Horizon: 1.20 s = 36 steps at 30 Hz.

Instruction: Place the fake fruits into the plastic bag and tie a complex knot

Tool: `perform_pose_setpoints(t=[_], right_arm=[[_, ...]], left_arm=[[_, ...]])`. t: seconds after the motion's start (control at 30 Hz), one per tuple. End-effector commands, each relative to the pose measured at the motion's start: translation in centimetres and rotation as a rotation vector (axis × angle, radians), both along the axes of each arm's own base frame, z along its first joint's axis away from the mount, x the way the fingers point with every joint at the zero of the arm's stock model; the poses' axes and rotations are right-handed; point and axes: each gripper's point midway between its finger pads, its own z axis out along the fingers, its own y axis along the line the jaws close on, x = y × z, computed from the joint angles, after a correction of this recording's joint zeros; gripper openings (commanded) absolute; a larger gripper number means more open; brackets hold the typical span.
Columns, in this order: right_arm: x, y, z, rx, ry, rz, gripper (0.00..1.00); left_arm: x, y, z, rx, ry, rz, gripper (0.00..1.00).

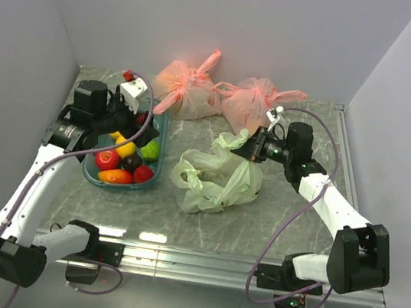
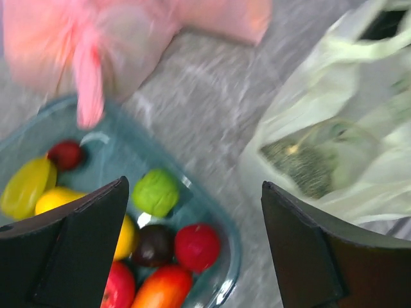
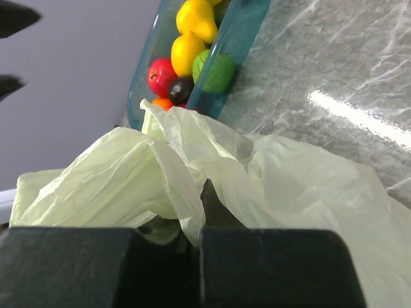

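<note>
Plastic bag (image 1: pixel 217 177): pale mint-green, thin and crumpled. It lies slack in the middle of the grey marbled surface (image 1: pixel 201 232), and every place below is given from it.
Inside the bag: a bumpy green fruit (image 2: pixel 300 162) shows through the plastic in the left wrist view. The overhead view shows dark shapes inside, too faint to name.
Right gripper (image 3: pixel 199 236): at the bag's far right corner, closed all the way. A fold of the bag's upper edge is pinched between its black fingers (image 3: pixel 96 263).
Fake fruits (image 1: pixel 123 163): left of the bag, heaped in a teal basket (image 1: pixel 119 186).
Fruit colours: yellow lemons (image 2: pixel 29 186), a lime-green one (image 2: pixel 155 192), a dark purple one (image 2: pixel 153 245), several red ones (image 2: pixel 197 247) and an orange one (image 2: pixel 164 289).
Teal basket: just left of the bag and apart from it, with a strip of bare surface between them.
Left gripper (image 2: pixel 194 192): left of the bag, above the basket. It is spread wide, with nothing between its fingers (image 2: pixel 83 244).
Left pink bag (image 1: pixel 187 93): behind the plastic bag, near the back wall, knotted at the top.
Right pink bag (image 1: pixel 250 106): also behind the plastic bag, knotted, just beside the left pink bag.
</note>
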Motion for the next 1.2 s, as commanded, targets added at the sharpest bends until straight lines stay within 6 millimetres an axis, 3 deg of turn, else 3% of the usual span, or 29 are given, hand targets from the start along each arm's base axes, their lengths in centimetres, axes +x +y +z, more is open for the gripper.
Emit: perform_pose_setpoints(t=[0.0,0.17,0.47,0.73,0.93,1.03,1.17], right_arm=[[0.3,0.2,3.2,-0.022,-0.147,0.023,0.00],[1.0,0.2,3.9,-0.022,-0.158,0.012,0.00],[1.4,0.4,4.8,-0.017,-0.167,0.014,0.00],[1.7,0.6,4.3,-0.026,-0.147,0.023,0.00],[1.9,0.5,4.0,-0.040,-0.139,0.032,0.00],[2.1,0.4,3.9,-0.047,-0.139,0.033,0.00],[2.3,0.4,4.1,-0.053,-0.151,0.036,0.00]], left_arm=[[-0.2,3.1,-4.3,0.088,0.114,0.089,0.90],[1.4,5.0,-11.0,0.306,0.225,-0.041,0.96],[5.8,6.2,-17.4,0.499,0.267,-0.199,0.99],[7.9,4.8,-20.6,0.476,0.335,-0.304,0.99],[8.0,4.2,-23.4,0.470,0.354,-0.357,0.99],[8.2,3.8,-23.6,0.455,0.341,-0.360,0.88],[8.3,3.0,-20.9,0.398,0.311,-0.348,0.66]])
